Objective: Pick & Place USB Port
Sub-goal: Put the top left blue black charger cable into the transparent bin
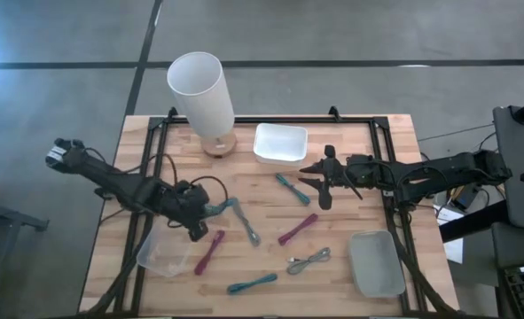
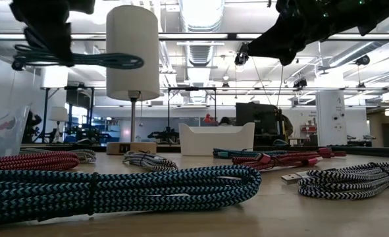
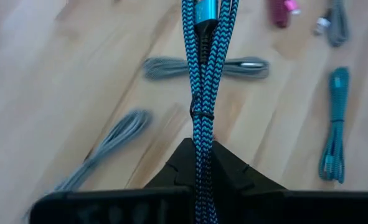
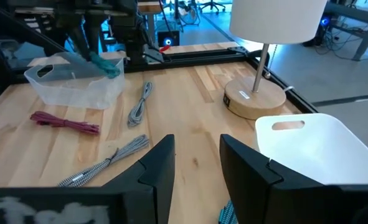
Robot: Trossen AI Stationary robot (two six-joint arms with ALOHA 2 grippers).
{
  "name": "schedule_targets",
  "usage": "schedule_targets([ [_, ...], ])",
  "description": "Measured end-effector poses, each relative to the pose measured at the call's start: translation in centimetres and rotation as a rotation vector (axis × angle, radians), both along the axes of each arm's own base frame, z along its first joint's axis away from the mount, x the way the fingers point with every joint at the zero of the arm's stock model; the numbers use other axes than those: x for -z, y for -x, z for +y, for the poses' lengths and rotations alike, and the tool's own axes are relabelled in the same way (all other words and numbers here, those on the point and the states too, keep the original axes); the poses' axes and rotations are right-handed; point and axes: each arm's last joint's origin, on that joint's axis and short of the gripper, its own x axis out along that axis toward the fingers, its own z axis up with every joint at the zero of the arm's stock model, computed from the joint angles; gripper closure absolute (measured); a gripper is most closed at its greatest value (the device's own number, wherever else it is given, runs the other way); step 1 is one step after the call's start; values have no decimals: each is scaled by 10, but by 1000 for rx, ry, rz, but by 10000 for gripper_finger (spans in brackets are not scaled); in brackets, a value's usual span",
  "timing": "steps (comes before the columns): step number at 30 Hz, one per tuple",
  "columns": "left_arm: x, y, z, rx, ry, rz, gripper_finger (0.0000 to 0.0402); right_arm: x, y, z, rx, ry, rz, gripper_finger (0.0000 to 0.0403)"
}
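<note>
My left gripper [image 1: 196, 221] hangs above the table's left half, shut on a blue-teal braided USB cable bundle [image 3: 199, 93], beside a clear plastic tub [image 1: 162, 253]. In the low view that cable [image 2: 82, 60] shows in the air. My right gripper [image 1: 322, 183] is open and hovers over the table's right half, touching nothing, with its fingers [image 4: 155, 165] apart. Several other bundled cables lie flat on the wood: teal [image 1: 290, 189], grey [image 1: 246, 226], magenta [image 1: 297, 228] and more. My left gripper pinches the blue-teal cable bundle between its two fingers [image 3: 233, 171], a little behind the black tie band [image 3: 201, 116]. The fingers slant down from above. The bundle is lifted clear of the table and sticks out past the fingertips, roughly level [image 2: 108, 61].
A white-shaded lamp [image 1: 204, 89] on a round wooden base stands at the far edge, next to a white bin [image 1: 279, 143]. A second clear tub [image 1: 377, 263] sits near the right front. More cables lie near the front: magenta [image 1: 210, 251], grey-white [image 1: 308, 260], teal [image 1: 253, 283].
</note>
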Motion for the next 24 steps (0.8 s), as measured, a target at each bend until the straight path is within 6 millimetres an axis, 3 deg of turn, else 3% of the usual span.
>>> schedule_targets([
  [8, 1, 15, -8, -156, 108, 113, 383, 0, 0, 0, -2, 7, 2, 287],
  [17, -1, 28, -29, -149, 207, 160, 383, 0, 0, 0, -7, 25, 4, 284],
  [21, -1, 40, -37, -184, 292, 272, 383, 0, 0, 0, -7, 24, 5, 289],
  [24, 4, 50, -40, -305, 336, 369, 382, 0, 0, 0, -7, 25, 5, 293],
])
